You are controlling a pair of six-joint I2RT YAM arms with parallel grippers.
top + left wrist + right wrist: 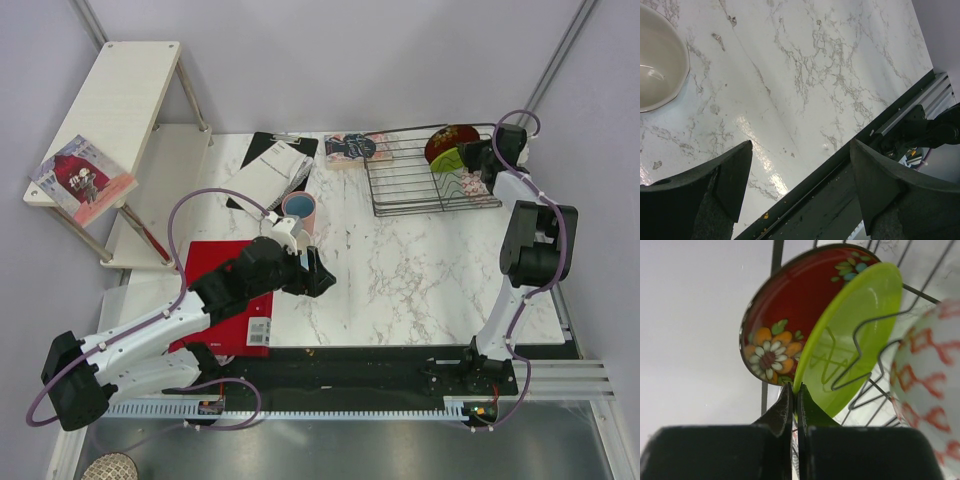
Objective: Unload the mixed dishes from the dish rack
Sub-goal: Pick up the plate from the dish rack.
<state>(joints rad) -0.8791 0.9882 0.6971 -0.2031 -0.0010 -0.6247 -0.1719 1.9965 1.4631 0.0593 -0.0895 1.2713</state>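
The black wire dish rack stands at the back right of the marble table. In it stand on edge a lime-green plate and, behind it, a dark red floral plate. My right gripper is over the rack. In the right wrist view it is shut on the rim of the lime-green plate, with the red plate behind. A small white bowl with a red pattern sits to the right. A pink cup stands on the table. My left gripper is open and empty just in front of the pink cup.
A pale wooden shelf unit stands at the back left with a book on it. A flat red board lies under my left arm. A clipboard with papers and a book lie left of the rack. A pale round dish edge shows by my left gripper.
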